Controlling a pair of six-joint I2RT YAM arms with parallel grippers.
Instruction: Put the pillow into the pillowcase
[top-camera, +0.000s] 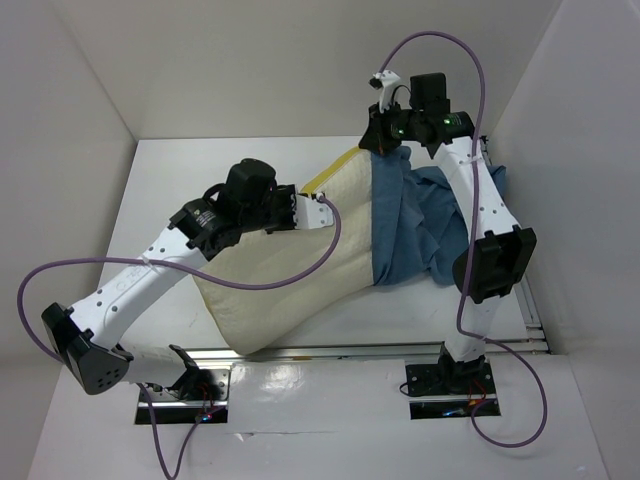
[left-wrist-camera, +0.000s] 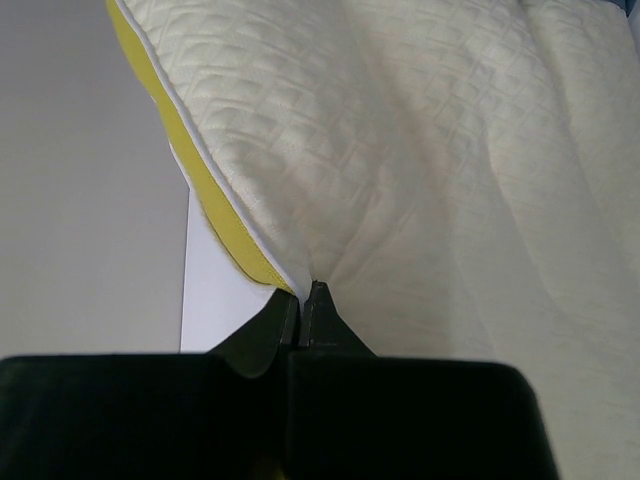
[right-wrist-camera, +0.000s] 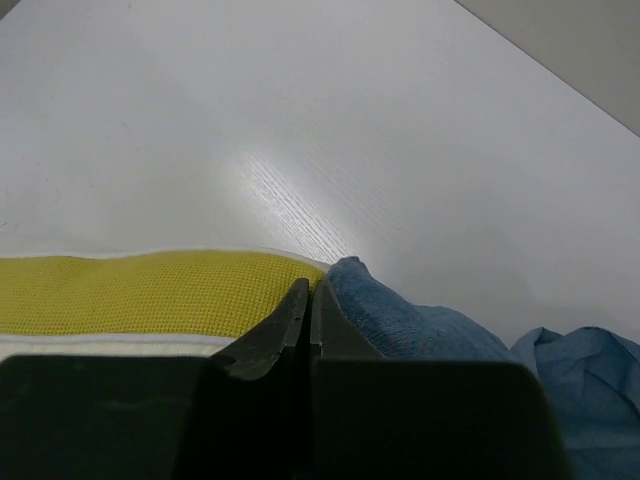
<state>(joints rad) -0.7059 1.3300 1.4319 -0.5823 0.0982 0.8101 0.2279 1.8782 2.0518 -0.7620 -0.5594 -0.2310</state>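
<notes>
The cream-yellow pillow (top-camera: 290, 270) lies slanted across the table, its right end inside the blue pillowcase (top-camera: 420, 235). My left gripper (top-camera: 318, 212) is shut on the pillow's upper edge; the left wrist view shows the jaws (left-wrist-camera: 303, 290) pinching the white seam beside the yellow band of the pillow (left-wrist-camera: 420, 150). My right gripper (top-camera: 378, 150) is at the pillow's far corner. In the right wrist view its jaws (right-wrist-camera: 310, 285) are shut where the pillowcase (right-wrist-camera: 420, 330) peaks up against the pillow's yellow band (right-wrist-camera: 130, 290).
White walls close in the table (top-camera: 200, 170) at the back and on both sides. A purple cable (top-camera: 330, 245) from the left arm drapes over the pillow. Loose pillowcase cloth bunches near the right arm (top-camera: 480, 200).
</notes>
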